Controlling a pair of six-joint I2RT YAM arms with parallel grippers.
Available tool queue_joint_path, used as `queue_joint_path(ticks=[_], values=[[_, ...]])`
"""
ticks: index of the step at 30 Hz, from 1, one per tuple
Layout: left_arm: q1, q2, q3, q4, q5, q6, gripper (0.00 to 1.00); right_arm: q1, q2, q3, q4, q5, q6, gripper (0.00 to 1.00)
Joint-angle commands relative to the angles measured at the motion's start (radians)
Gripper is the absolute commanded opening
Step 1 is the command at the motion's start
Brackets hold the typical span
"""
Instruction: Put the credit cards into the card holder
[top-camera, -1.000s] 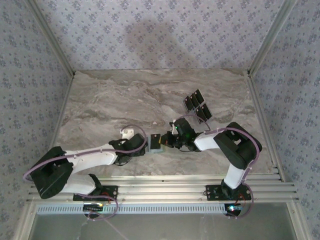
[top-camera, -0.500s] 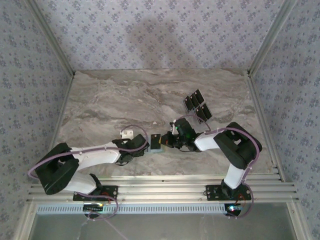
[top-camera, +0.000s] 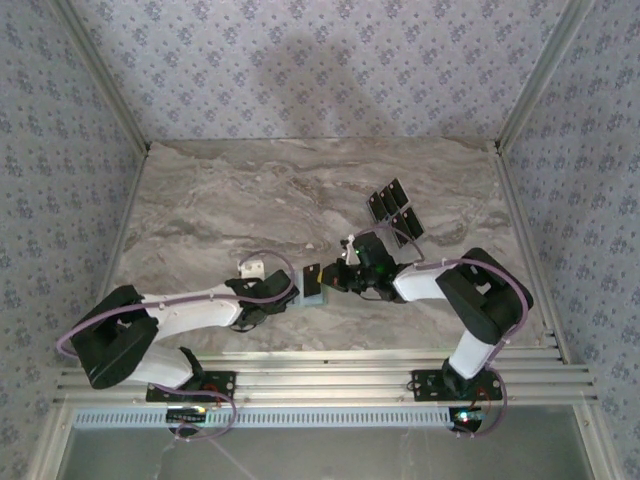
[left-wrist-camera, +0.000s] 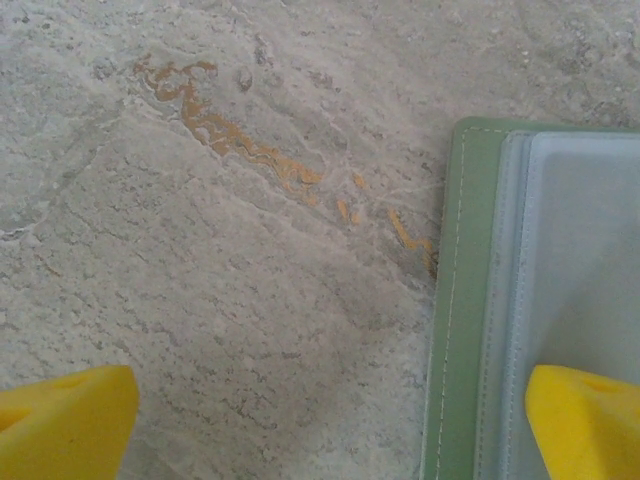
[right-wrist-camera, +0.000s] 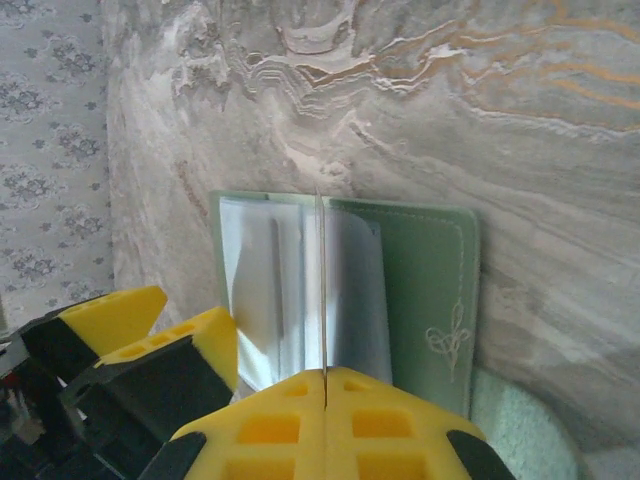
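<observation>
Your left arm (top-camera: 190, 312) lies low over the table (top-camera: 250, 190), elbow folded back at 8 o'clock and forearm reaching toward 3 o'clock. The left gripper (left-wrist-camera: 320, 430) hangs close above the marble with its yellow fingertips (left-wrist-camera: 65, 420) spread wide and nothing between them. The right-hand tip sits over the card holder (right-wrist-camera: 420, 280), which lies near the table's front edge, at about 6 o'clock from its centre, between your two grippers. Your right arm (top-camera: 470, 300) bends out at 4 o'clock, and its forearm runs toward 9 o'clock. The right gripper (right-wrist-camera: 325, 400) is clamped on one black card, the held card (top-camera: 313, 273), poised over the holder.

From overhead, the holder is small and mostly covered by the held card and the gripper tips. The left wrist view cuts it off at the right and bottom. The right wrist view shows the held card edge-on as a thin line, so you cannot read its face. You also cannot tell whether its far end touches a pocket. The holder's near edge is hidden behind your right fingers.

The holder lies open and flat, with clear pockets on the left half and green cover with an embossed flourish on the right. Its fold runs 12 to 6 in the right wrist view, and its long axis is unclear. The held card's long axis runs roughly 12 to 6 from overhead. The remaining credit cards (top-camera: 393, 212) lie fanned at 1 o'clock from that gripper, tilted roughly toward 11 o'clock.
</observation>
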Motion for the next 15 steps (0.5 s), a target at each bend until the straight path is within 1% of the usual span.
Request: queue_joint_path(ticks=[1,9,15], values=[[-0.007,0.022,0.001,-0.087,-0.016,-0.013,0.99,0.020,-0.027,0.028,-0.036,-0.008,0.005,0.00],[-0.008,0.019,0.001,-0.089,-0.016,-0.017,0.99,0.055,0.017,0.049,0.004,-0.003,0.027,0.00],[-0.008,0.020,0.001,-0.088,-0.017,-0.013,0.99,0.060,0.045,0.059,0.022,-0.001,0.031,0.00]])
